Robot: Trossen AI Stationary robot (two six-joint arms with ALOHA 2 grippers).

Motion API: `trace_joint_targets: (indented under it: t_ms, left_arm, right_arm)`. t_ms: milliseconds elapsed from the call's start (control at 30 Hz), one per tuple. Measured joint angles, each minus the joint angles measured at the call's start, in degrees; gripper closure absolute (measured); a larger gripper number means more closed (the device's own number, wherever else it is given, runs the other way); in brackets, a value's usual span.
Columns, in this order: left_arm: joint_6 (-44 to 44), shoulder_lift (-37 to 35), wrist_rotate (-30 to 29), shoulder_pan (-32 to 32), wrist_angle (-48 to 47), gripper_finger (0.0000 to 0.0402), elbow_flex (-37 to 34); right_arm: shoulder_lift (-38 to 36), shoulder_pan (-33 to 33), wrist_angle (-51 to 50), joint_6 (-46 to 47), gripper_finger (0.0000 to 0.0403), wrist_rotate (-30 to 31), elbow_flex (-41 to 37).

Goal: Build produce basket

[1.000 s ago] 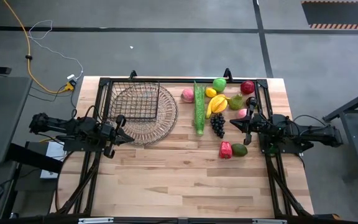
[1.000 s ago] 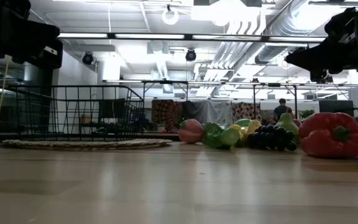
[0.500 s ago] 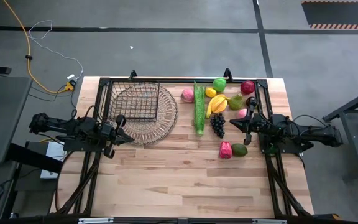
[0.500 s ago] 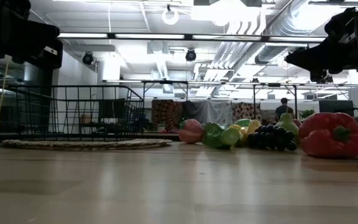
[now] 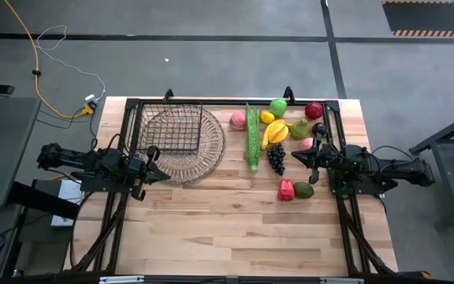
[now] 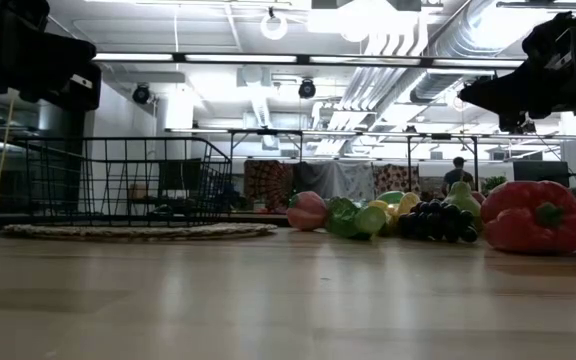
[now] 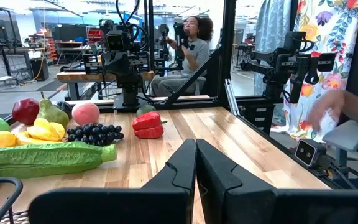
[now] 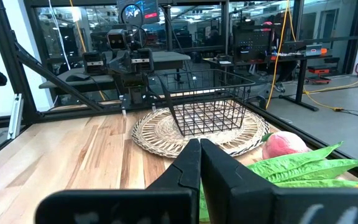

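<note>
Left tool (image 5: 153, 163): closed, holding nothing, poised over the left part of the wooden surface (image 5: 235, 229), just beside the near edge of the wicker tray (image 5: 203, 154).

Basket (image 5: 173, 128): black wire mesh, empty, standing on the round woven wicker tray at the far left of the surface.

Produce, left to right, all lying on the surface, none in the basket:
- pink peach (image 5: 238, 120), just right of the tray
- long green stalk (image 5: 252, 136), lying near-to-far
- lemon (image 5: 267, 117) and yellow bananas (image 5: 275, 132)
- purple grapes (image 5: 276, 158), near side of the bananas
- green apple (image 5: 278, 106), far side
- red pepper (image 5: 286, 190) and avocado (image 5: 303, 189), nearest items, touching
- green pear (image 5: 299, 128)
- red apple (image 5: 314, 110), far right
- second pink peach (image 5: 308, 143), just beside the right tool

Right tool (image 5: 298, 156): closed, holding nothing, over the right part of the surface, close to the grapes.

Writing: no label, brand or lettering can be read on any item.

Background: a seated person (image 7: 191, 46) beyond the surface in the left wrist view; a hand (image 7: 331, 109) at that view's edge.
</note>
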Motion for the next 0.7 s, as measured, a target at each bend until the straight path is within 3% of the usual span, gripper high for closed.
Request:
trace_joint_targets:
  t_ms: [567,700]
  left_arm:
    - [0.0,0.0,-0.01,0.0,0.02,0.0401,0.0]
    - [0.0,0.0,-0.01,-0.02,0.0,0.0401,0.0]
  right_arm:
    - [0.0,0.0,0.02,0.07,0.0403,0.0,0.0]
    - [0.0,0.0,0.14,4.48,0.0403,0.02,0.0]
